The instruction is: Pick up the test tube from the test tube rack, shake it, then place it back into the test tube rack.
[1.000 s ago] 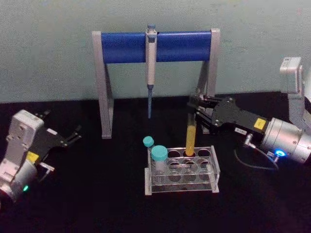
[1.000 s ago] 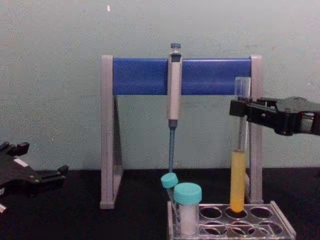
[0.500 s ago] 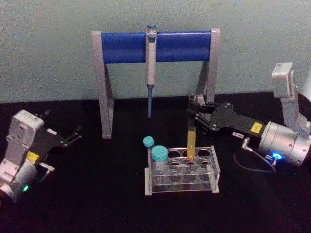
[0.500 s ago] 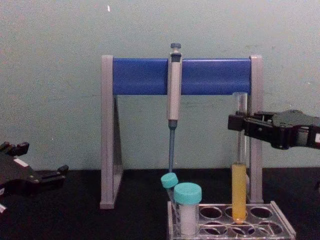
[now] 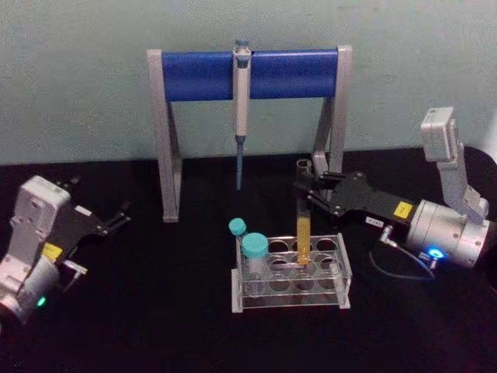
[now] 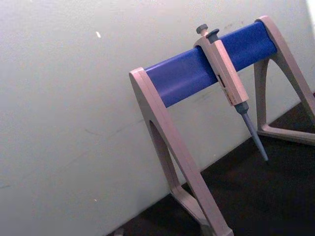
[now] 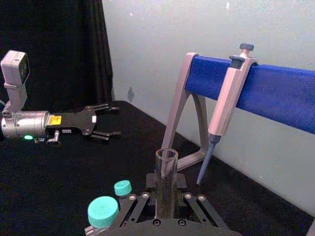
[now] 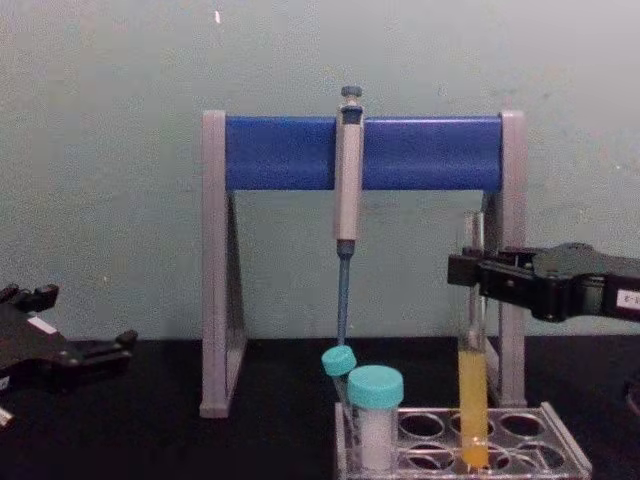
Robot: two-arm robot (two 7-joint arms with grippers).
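Note:
The test tube [image 5: 303, 221] is a slim clear tube with yellow liquid in its lower part. It stands upright with its bottom down inside a hole of the test tube rack [image 5: 342, 273], a low clear plastic rack on the black table. My right gripper [image 5: 304, 191] is shut on the tube's clear upper part. From the side, the test tube [image 8: 473, 385] reaches deep into the rack [image 8: 562, 447], with the right gripper [image 8: 470, 272] above the liquid. The right wrist view has the tube [image 7: 166, 179] rising between the fingers [image 7: 139, 208]. My left gripper [image 5: 116, 217] rests open at the far left.
A tall grey stand with a blue crossbar [image 5: 202, 74] is behind the rack, and a grey-blue pipette [image 5: 241, 101] hangs from it. Two teal-capped vials [image 5: 254, 249] stand at the rack's left end. The black table around the rack is bare.
My right gripper has come down with the test tube, and the tube's bottom has sunk from the rack's top rim deep into a hole. The left arm has not moved.

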